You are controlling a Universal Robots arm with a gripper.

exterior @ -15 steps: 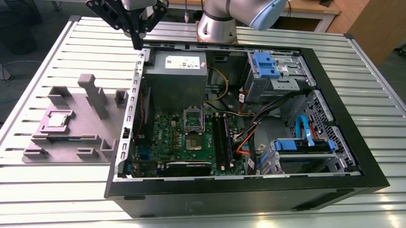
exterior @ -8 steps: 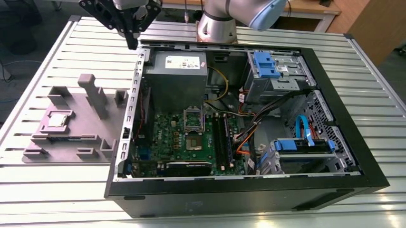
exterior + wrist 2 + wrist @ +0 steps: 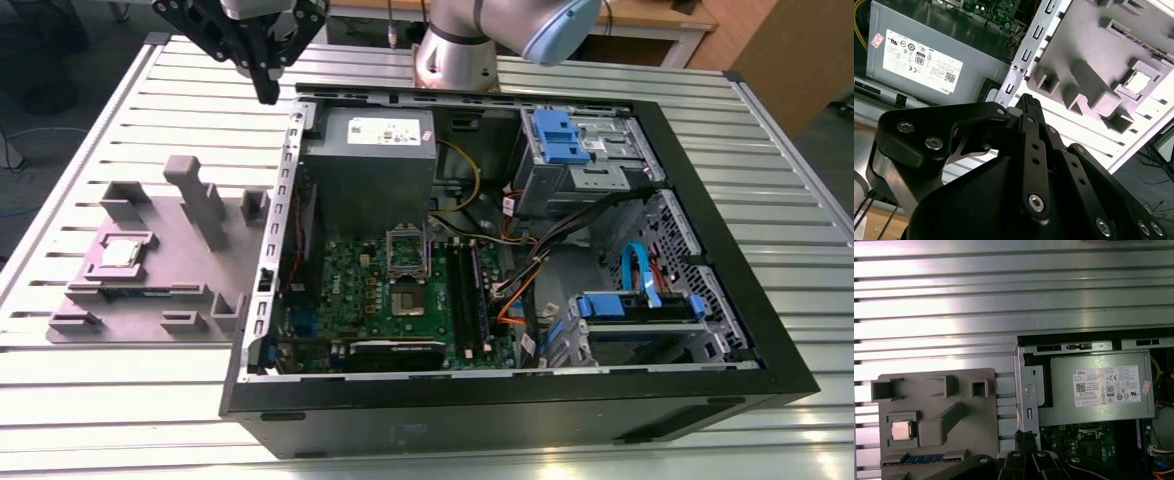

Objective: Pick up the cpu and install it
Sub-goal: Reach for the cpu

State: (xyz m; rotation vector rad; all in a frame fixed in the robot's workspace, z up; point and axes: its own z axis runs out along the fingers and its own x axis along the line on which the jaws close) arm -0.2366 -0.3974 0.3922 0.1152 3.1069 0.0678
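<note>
The cpu [image 3: 123,250] is a small silver square lying flat in a recess of the grey holder [image 3: 174,285], which sits on the table at the exterior view's left of the open computer case. Both wrist views also show the cpu [image 3: 1137,82] [image 3: 901,430] in that recess. My gripper [image 3: 267,92] hangs high over the case's back corner, well away from the cpu, its black fingers [image 3: 1029,105] shut together with nothing between them. The metal-framed socket [image 3: 407,297] sits on the green motherboard inside the case.
The black case [image 3: 694,230] lies open on a slatted aluminium table [image 3: 120,120]. A large grey power supply [image 3: 367,160] fills its back corner; blue drive bays [image 3: 561,135] and cables lie toward the exterior view's right. Upright posts [image 3: 200,205] rise from the holder.
</note>
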